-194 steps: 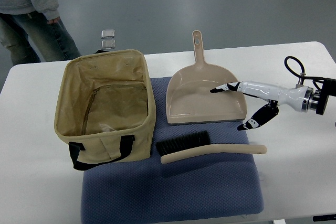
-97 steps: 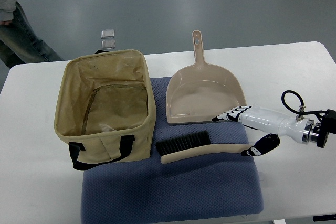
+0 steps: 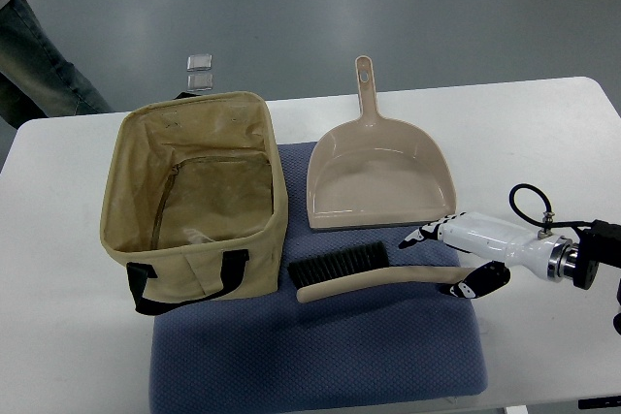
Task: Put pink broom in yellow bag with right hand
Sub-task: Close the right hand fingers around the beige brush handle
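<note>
**Right hand at broom handle end**

The broom (image 3: 374,276) lies flat on the blue mat (image 3: 320,356), bristles at 9 o'clock, its handle running toward 3 o'clock. The right hand (image 3: 456,261) sits over the handle's far end, fingers spread on either side of it and not closed. The dustpan (image 3: 378,176) lies just beyond the broom at 12 o'clock, handle pointing away. The open bag (image 3: 194,196) stands at 9 o'clock, just beside the bristles. All rest on the white table (image 3: 58,336). A person's leg (image 3: 39,70) shows at the upper left corner.
</note>
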